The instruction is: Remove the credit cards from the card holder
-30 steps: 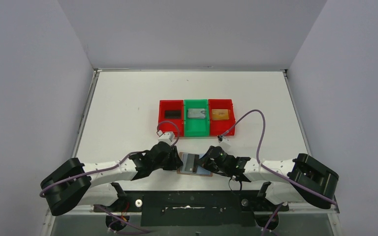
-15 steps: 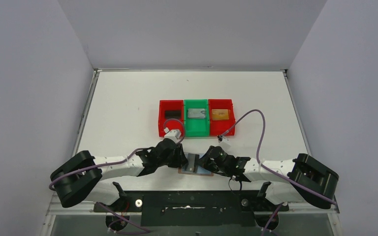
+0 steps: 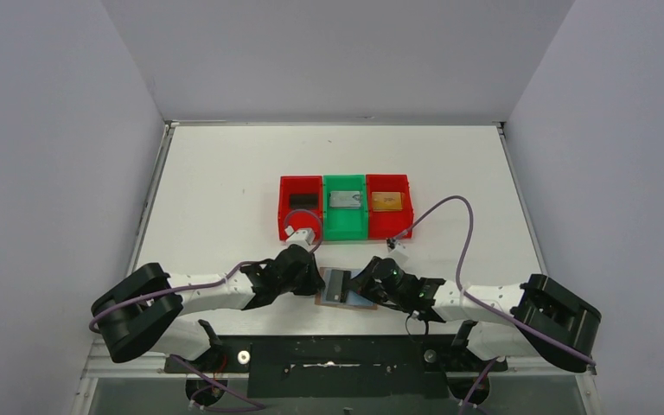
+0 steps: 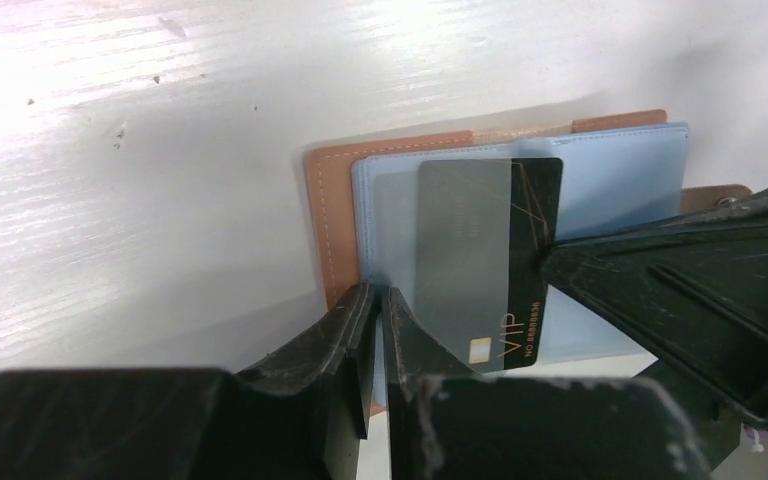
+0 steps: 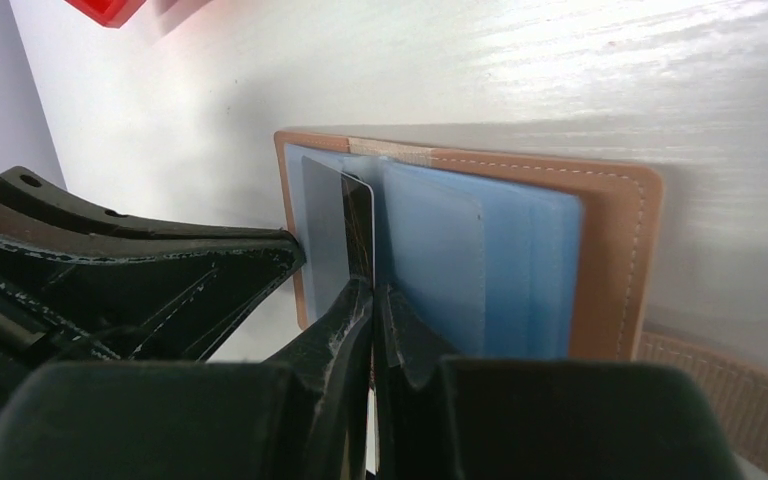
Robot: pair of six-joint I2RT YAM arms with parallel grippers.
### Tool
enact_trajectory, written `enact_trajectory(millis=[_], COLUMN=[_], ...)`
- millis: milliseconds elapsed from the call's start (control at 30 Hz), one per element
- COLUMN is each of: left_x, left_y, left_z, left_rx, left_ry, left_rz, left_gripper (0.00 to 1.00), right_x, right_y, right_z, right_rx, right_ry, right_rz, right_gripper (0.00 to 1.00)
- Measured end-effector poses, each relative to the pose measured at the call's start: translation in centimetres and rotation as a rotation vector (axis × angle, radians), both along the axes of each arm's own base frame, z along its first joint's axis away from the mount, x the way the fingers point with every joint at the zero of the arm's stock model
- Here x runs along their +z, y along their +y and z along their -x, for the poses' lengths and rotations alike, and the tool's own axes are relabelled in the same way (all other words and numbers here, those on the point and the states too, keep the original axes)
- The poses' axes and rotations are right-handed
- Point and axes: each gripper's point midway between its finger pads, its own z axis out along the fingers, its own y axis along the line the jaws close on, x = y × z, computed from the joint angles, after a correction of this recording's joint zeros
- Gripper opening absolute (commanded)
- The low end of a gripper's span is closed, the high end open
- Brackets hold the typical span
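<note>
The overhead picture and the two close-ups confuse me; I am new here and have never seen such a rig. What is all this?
The overhead picture comes from a fixed camera above two robot arms bolted at the near edge of a white table. The close-ups come from a camera on each wrist. Farther back stand three bins, each holding one credit card. Between the arms lies an open tan card holder with pale blue pockets. The left end effector is closed, seemingly on the holder's edge. The right end effector is shut on the edge of a black card that sticks partly out of a pocket.
</note>
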Motion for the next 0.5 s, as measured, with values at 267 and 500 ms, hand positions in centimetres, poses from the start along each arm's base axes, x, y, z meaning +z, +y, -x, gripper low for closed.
enact_trajectory(millis=[267,500], left_x=[-0.3,-0.1], left_y=[0.6,1.4], left_z=[0.0,-0.2], left_rx=[0.027,0.037], left_ry=[0.006,0.000], left_rz=[-0.033,-0.088], left_gripper=[0.09,0.29], right_x=[0.7,0.2], right_y=[-1.2,-1.9], right_z=[0.0,0.0], right_rx=[-0.036,-0.052], right_ry=[-0.013,-0.006], right_rz=[-0.022,-0.004], right_gripper=[0.03,0.02])
